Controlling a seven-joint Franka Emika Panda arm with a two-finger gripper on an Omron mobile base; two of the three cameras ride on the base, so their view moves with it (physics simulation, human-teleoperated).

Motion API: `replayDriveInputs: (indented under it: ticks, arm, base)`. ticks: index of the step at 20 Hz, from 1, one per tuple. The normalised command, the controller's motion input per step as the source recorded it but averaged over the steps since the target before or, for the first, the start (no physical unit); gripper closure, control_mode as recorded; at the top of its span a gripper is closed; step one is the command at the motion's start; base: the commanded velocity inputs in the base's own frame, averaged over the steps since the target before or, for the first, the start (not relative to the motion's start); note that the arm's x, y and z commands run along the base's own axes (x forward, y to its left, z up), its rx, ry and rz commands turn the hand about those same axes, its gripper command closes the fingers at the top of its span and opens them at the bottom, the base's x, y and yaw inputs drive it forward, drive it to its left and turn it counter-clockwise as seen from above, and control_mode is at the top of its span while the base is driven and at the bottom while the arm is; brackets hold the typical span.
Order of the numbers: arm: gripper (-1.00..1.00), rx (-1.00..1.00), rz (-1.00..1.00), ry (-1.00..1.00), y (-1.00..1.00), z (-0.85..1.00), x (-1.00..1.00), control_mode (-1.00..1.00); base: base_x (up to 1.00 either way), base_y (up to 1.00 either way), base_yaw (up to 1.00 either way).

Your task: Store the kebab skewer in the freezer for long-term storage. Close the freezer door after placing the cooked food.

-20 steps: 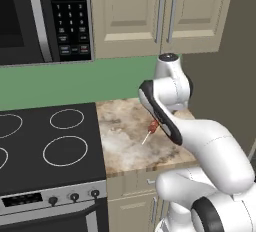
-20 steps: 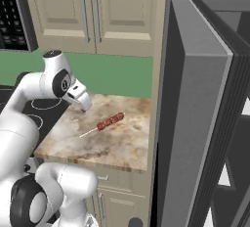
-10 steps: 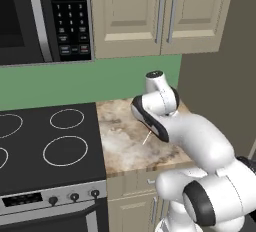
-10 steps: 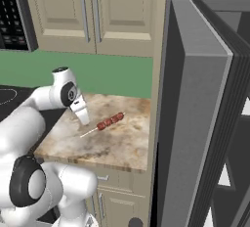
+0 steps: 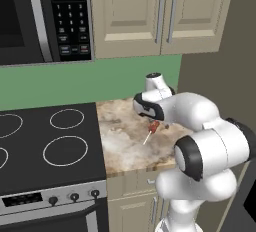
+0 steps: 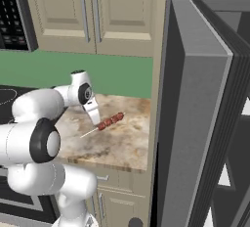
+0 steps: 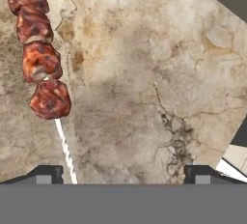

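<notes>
Four reddish-brown meat chunks on a thin pale kebab skewer (image 7: 42,68) lie flat on the marbled beige counter (image 7: 159,73), toward the wide-open dark two-finger gripper's (image 7: 123,174) left fingertip, stick running nearly straight away from the gripper.

Even, flat rendered light, no glare, only faint shadows; hand view slightly soft.

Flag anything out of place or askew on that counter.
Nothing is spilled or damaged. The kebab skewer lies flat and diagonal on the marble counter, cooked food not yet stored. In the hand view it sits beside the left fingertip of the open gripper, not centred.
</notes>
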Motion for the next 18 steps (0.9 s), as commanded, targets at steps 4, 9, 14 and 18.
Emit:
replayDriveInputs:
  ticks: [4, 9, 14, 18]
  arm:
    - [-1.0, 0.0, 0.03, 0.02, -0.05, -0.34, 0.35, -1.0]
    - [-1.0, 0.0, 0.0, 0.0, 0.0, -0.25, 0.27, -1.0]
    - [-1.0, 0.0, 0.0, 0.0, 0.01, -0.19, 0.24, -1.0]
    - [-1.0, 0.0, 0.0, 0.02, 0.0, -0.29, 0.38, -1.0]
  base:
    - [0.0, 0.0, 0.0]
    - [0.0, 0.0, 0.0]
    - [0.0, 0.0, 0.0]
    - [0.0, 0.0, 0.0]
